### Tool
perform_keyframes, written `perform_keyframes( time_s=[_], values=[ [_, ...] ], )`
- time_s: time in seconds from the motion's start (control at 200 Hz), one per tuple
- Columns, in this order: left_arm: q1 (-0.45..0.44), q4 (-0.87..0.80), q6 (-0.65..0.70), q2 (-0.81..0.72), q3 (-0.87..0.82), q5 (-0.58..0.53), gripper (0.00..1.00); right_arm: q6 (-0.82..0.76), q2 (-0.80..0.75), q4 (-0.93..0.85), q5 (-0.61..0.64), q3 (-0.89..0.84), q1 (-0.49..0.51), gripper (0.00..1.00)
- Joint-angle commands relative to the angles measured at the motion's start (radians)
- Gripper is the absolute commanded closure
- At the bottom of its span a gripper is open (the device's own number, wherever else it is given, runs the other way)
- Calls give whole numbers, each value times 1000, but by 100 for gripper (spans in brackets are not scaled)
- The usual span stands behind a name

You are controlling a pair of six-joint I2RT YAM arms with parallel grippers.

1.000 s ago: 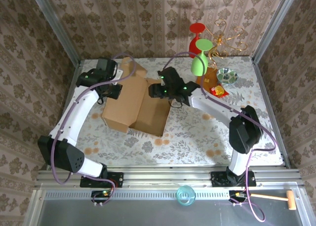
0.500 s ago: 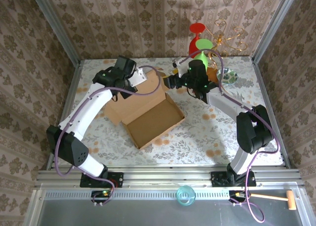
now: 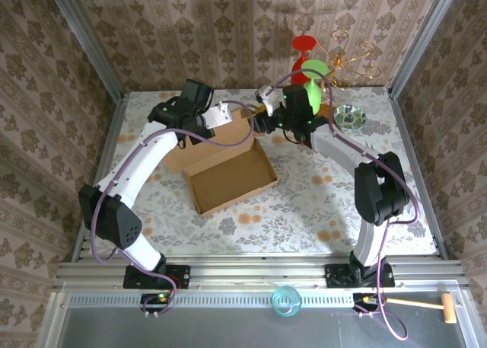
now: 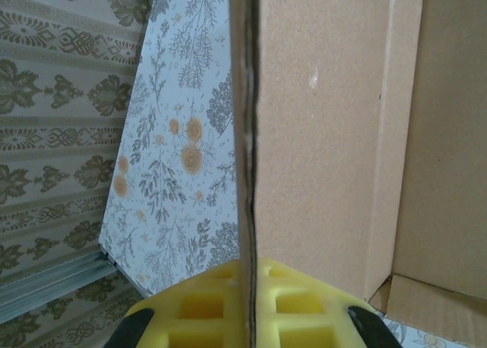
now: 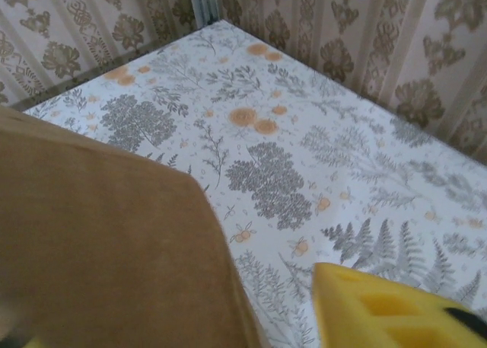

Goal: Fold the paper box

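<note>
Pinching one wall, left pincer (image 4: pixel 247 321) grips paper box (image 3: pixel 228 182).

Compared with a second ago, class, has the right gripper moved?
Yes: from above the paper box, the right gripper swung toward the back wall, nearer the red goblet.

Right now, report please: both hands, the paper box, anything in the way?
Left hand shut on paper box back panel, raised. Right hand at box flap, grip unclear. Green goblet close behind right arm.

Overhead; both wrists near paper box (image 3: pixel 230 179)
</note>
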Motion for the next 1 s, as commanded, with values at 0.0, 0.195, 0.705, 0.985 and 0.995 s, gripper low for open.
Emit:
perform_keyframes(
  time_s=[0.0,0.195,0.705,0.985,0.995],
  values=[
    [2,44,37,-8,-2,31,94,-23,22,-35,0,43,6,70],
    [73,129,-319,-60,55,-14,28,-45,-18,70,79,-45,16,100],
    [698,101,-1597,-295,-289,543,45,-18,-87,303,224,-229,42,100],
    [706,149,-1791,-141,-329,673,46,2,-83,378,255,-273,72,100],
    [705,157,-1798,-140,-334,674,46,3,-82,381,257,-274,73,100]
  ],
)
